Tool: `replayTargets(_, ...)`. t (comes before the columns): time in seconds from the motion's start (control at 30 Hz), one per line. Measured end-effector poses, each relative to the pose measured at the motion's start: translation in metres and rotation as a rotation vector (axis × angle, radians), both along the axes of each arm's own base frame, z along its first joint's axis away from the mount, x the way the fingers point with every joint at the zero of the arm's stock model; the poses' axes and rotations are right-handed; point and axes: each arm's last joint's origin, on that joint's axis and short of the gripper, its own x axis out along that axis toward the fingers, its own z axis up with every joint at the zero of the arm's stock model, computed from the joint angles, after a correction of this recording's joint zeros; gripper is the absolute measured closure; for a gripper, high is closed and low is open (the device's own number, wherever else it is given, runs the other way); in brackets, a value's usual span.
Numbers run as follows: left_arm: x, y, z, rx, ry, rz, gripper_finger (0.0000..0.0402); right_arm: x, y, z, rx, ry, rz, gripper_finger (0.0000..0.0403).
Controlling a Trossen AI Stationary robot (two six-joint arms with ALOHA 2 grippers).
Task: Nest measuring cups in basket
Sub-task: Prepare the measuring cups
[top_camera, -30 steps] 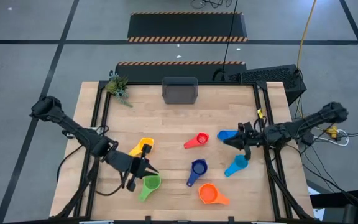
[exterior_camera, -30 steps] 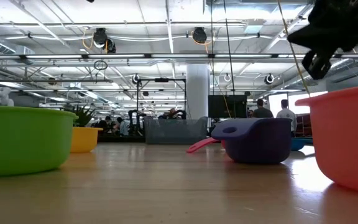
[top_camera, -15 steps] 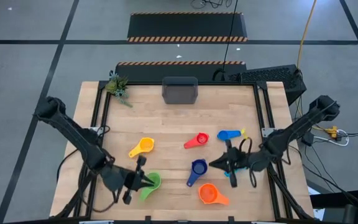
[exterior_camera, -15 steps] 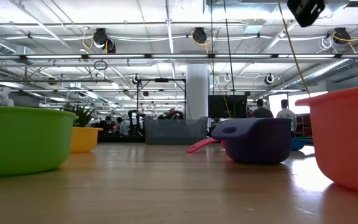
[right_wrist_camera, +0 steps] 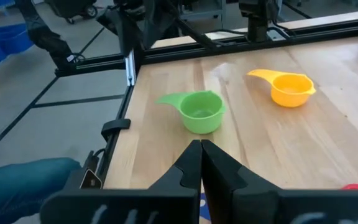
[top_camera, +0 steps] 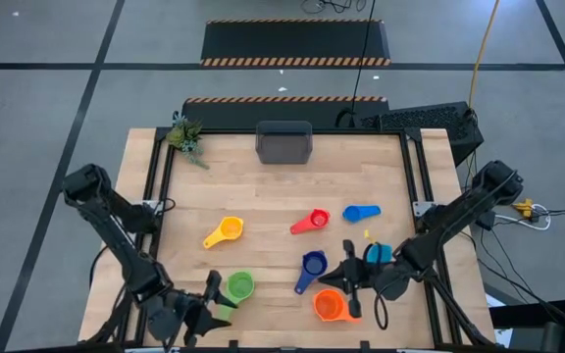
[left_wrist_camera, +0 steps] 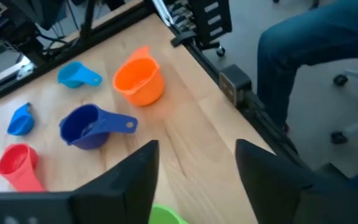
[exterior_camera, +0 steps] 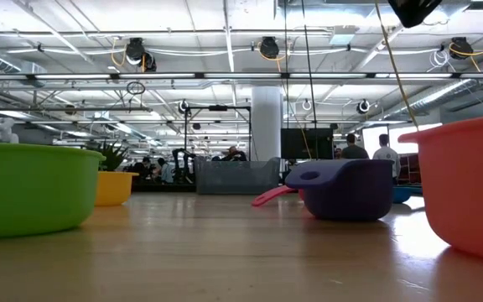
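Observation:
Seven measuring cups lie loose on the wooden table: yellow [top_camera: 226, 231], red [top_camera: 312, 221], blue [top_camera: 361, 212], dark blue [top_camera: 312, 265], cyan [top_camera: 376, 253], orange [top_camera: 330, 306] and green [top_camera: 238, 286]. The dark grey basket [top_camera: 283, 142] stands at the far edge. My left gripper [top_camera: 214, 302] is open at the near left, its fingers by the green cup's handle [left_wrist_camera: 166, 216]; whether they touch it does not show. My right gripper [top_camera: 346, 279] is shut, hovering between the dark blue and orange cups and pointing toward the green cup [right_wrist_camera: 199, 112].
A small green plant [top_camera: 186, 137] sits at the far left corner. Black rails [top_camera: 155, 196] run along both table sides. A person's leg in jeans [left_wrist_camera: 316, 50] is just beyond the near edge. Bare wood lies between the basket and the cups.
My left gripper has moved toward the near edge, from beside the yellow cup to the green cup's handle, and its fingers have spread apart. My right gripper, still shut, has moved from the blue cup toward the near edge and to the left. No cup has moved.

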Motion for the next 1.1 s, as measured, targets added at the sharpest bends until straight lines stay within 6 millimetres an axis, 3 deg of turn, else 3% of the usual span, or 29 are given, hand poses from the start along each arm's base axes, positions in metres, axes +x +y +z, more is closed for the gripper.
replayTargets(0.27,0.009,-0.029,0.020,0.160,0.160,-0.049,0.0173,0.005,0.003,-0.003,0.015,-0.018,0.000,0.0403)
replayTargets(0.57,0.004,-0.050,0.014,0.293,0.351,-0.067,0.0170,0.005,0.004,-0.003,0.023,-0.022,0.002,0.0403)
replayTargets(0.87,0.003,-0.063,-0.027,0.448,0.474,-0.136,0.0131,0.005,0.004,-0.003,0.003,-0.024,0.007,0.0403)
replayTargets(1.1,0.004,-0.064,-0.061,0.645,0.544,-0.181,0.0126,0.004,0.005,-0.003,0.045,-0.012,0.027,0.0403)
